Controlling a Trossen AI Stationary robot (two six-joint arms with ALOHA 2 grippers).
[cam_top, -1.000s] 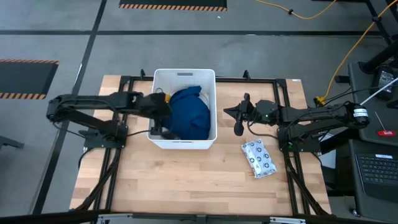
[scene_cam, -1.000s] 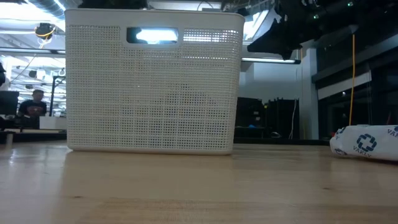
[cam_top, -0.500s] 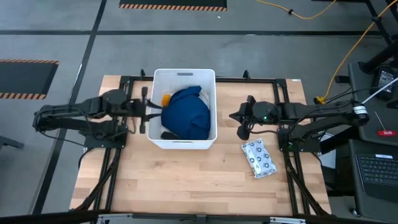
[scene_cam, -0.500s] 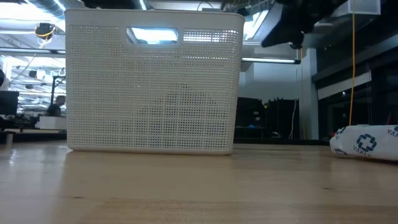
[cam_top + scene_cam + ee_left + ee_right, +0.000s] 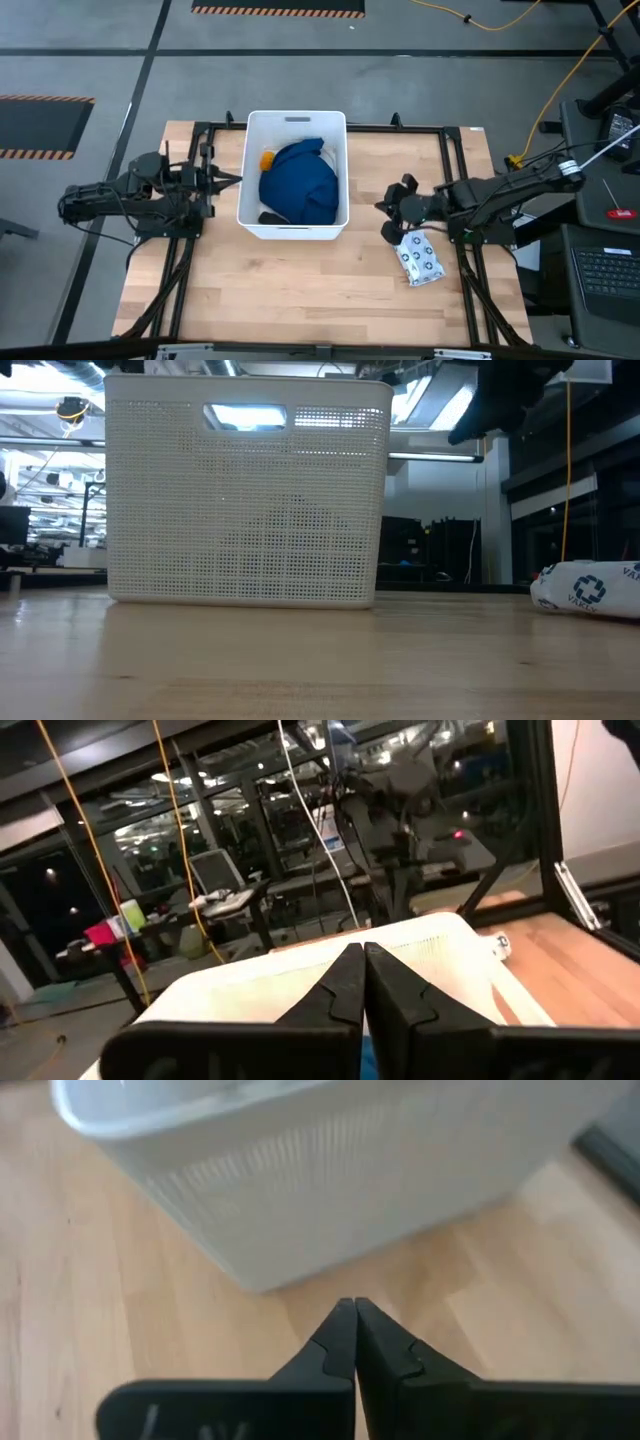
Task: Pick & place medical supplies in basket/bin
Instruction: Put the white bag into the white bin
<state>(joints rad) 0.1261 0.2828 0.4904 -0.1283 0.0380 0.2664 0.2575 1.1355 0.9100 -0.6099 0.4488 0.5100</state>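
On the left side of the table, the left gripper [image 5: 232, 180] is just beside the left wall of the white tub [image 5: 296, 231], outside it. Its two fingers [image 5: 345, 988] are pressed together and hold nothing.

The white tub stands in the middle of the table, near the far edge. Inside it the dark blue cloth [image 5: 299, 183] fills most of the space. The orange bottle [image 5: 266, 158] lies beside the cloth at the left wall, and a small black thing [image 5: 268, 217] shows at the near left corner.

To the right of the tub, the right gripper [image 5: 386, 232] is above the wood, its fingers [image 5: 340, 1340] pressed together and empty. The white dotted packet [image 5: 417, 254] lies on the table just beside this gripper, outside the tub.
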